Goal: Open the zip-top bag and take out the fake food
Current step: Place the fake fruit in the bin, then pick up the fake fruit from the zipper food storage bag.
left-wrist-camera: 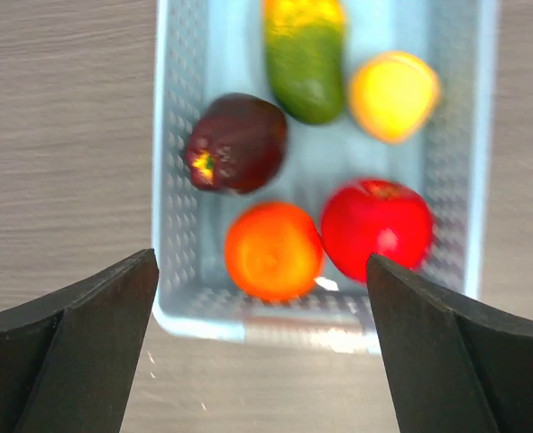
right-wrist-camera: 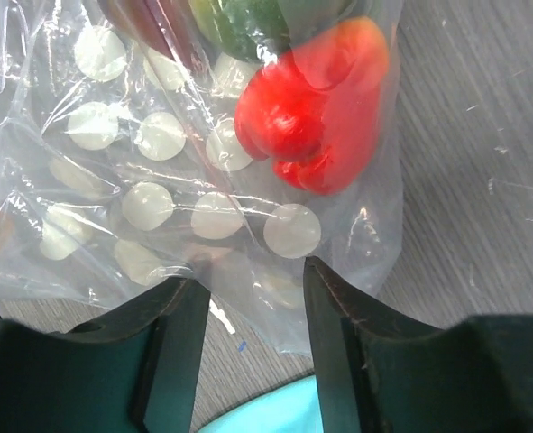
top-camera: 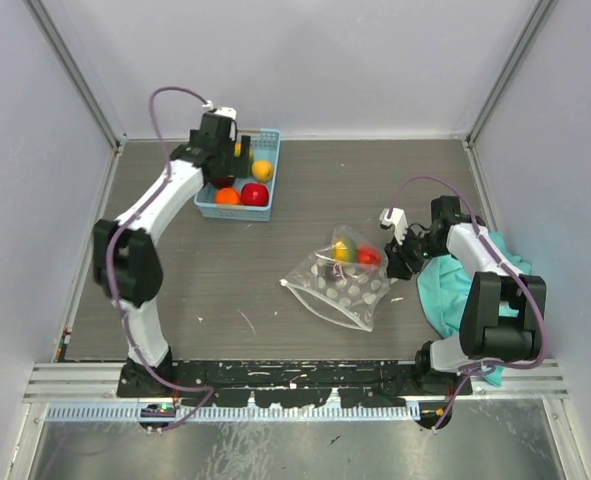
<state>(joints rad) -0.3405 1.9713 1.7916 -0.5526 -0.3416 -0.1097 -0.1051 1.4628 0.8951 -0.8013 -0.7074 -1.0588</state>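
The clear zip-top bag (top-camera: 340,285) with white dots lies crumpled on the table's middle right. Inside it are fake food pieces: a red pepper (right-wrist-camera: 311,117), a yellow piece (top-camera: 342,250) and something green (right-wrist-camera: 239,23). My right gripper (right-wrist-camera: 251,275) is at the bag's right edge. Its jaws stand apart, with loose plastic of the bag (right-wrist-camera: 158,180) lying in the gap. My left gripper (left-wrist-camera: 261,262) hangs wide open and empty over the blue basket (left-wrist-camera: 171,135). In the basket lie an orange (left-wrist-camera: 273,250), a red apple (left-wrist-camera: 377,225), a dark purple fruit (left-wrist-camera: 237,142), a yellow fruit (left-wrist-camera: 394,95) and a green-yellow piece (left-wrist-camera: 305,54).
A teal cloth (top-camera: 455,290) is bunched under and beside my right arm at the table's right side. The basket (top-camera: 207,208) stands at the back, left of centre. Enclosure walls close in on three sides.
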